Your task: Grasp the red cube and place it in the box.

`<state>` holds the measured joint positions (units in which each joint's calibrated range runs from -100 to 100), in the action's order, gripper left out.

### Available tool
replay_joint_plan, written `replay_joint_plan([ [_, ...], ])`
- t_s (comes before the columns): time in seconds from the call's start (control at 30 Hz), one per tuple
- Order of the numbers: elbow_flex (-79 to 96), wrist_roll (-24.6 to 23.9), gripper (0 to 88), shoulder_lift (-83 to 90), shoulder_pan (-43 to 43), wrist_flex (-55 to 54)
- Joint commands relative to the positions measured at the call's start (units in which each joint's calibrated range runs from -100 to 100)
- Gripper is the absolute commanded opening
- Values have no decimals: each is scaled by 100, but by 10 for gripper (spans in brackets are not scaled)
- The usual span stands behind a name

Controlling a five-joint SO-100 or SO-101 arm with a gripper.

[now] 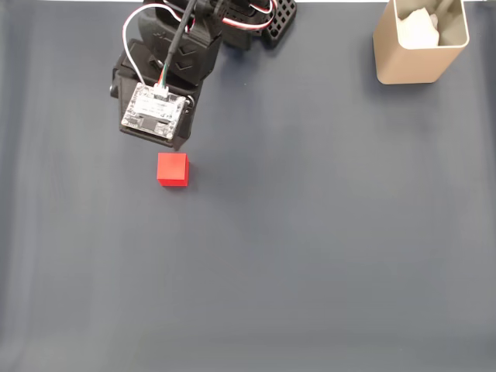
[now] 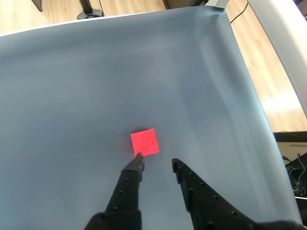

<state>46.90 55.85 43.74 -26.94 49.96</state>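
Note:
The red cube (image 1: 172, 169) rests on the dark grey cloth, left of centre in the fixed view. In the wrist view the red cube (image 2: 145, 142) lies just beyond my gripper (image 2: 157, 162), whose two black fingers are parted with nothing between them; the left fingertip (image 2: 139, 157) sits at the cube's near edge. From the fixed camera the arm's wrist board (image 1: 155, 112) hangs directly above and behind the cube, hiding the fingers. The beige box (image 1: 421, 43) stands at the top right with white paper inside.
Dark grey cloth (image 1: 310, 256) covers the table. The arm's black base (image 1: 232, 19) sits at the top centre in the fixed view. In the wrist view the cloth's far edge meets a wooden floor (image 2: 268, 86) to the right.

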Motion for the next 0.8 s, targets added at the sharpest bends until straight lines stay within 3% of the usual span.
replay_joint_plan([
  [0.0, -351, 93, 195, -111, -85, -199],
  [0.77, -543, 239, 350, -1167, -213, -503],
])
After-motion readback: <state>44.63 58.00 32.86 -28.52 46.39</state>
